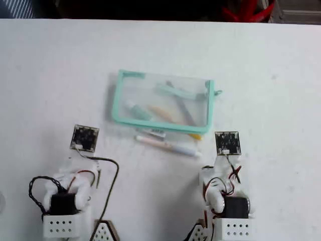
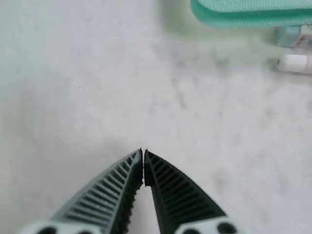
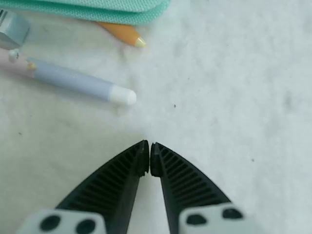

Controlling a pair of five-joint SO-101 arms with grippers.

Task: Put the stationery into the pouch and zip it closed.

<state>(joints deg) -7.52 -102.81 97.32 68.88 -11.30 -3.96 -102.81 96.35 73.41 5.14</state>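
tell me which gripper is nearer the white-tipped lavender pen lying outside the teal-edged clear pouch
Right. The right gripper, shut, is just short of the white-tipped lavender pen; the left gripper is farther, off its other end.

White table, dark room behind

The white table spreads almost from edge to edge, brightly lit, its top faintly speckled and scuffed. Past its far edge runs a dark strip — a red shape beside a pale grey panel at one corner, a striped patch at the other.
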